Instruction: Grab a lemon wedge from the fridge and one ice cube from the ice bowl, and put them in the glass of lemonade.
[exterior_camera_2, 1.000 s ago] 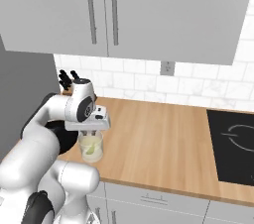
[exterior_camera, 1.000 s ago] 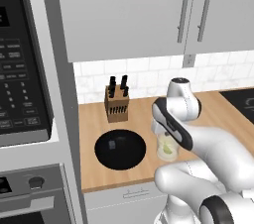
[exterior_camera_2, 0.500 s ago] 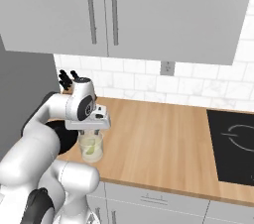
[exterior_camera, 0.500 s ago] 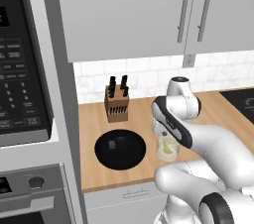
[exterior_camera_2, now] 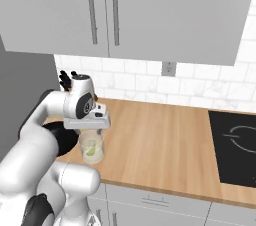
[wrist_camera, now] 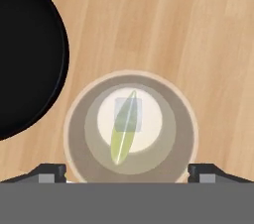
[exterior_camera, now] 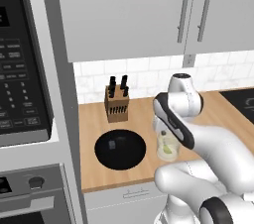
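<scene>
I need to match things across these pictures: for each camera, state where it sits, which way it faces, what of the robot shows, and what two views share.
Left base view: behind the arm on its left, looking forward and down at the counter, the ice bowl and the knife block; the white arm rises from the lower right.
Right base view: behind on the right, facing the same counter and the cooktop; the arm rises from the lower left.
Hand view: on the hand, looking straight down into the glass of lemonade; the gripper tips flank it, wide apart.
Shared: all show the glass; the bowl too.
</scene>
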Robot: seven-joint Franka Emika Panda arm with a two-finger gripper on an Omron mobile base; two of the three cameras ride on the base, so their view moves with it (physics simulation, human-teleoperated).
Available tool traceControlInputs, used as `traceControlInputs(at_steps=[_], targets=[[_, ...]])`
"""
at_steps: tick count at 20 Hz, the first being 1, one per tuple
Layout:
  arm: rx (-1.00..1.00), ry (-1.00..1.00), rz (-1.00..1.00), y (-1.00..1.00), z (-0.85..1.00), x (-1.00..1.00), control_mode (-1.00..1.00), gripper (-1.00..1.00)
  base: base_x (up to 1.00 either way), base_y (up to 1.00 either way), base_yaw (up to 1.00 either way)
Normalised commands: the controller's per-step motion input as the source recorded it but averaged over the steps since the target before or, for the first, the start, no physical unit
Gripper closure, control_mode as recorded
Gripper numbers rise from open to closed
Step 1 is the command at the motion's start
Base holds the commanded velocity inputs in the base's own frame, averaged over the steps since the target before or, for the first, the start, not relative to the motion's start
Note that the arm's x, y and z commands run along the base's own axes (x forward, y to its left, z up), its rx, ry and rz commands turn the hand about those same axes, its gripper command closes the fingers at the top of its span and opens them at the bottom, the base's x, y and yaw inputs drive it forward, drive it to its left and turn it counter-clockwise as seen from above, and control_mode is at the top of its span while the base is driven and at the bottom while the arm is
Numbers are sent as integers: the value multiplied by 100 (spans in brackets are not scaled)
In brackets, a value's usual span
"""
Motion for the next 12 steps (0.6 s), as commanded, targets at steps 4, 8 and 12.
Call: traceControlInputs(at_steps=[4,8,12], targets=[[1,0,0,-3,28,-15,-100,-100,0,0,0],[4,0,0,-17,7,-3,-100,-100,0,0,0],[6,-4,0,-10,11,-11,-100,-100,0,0,0]])
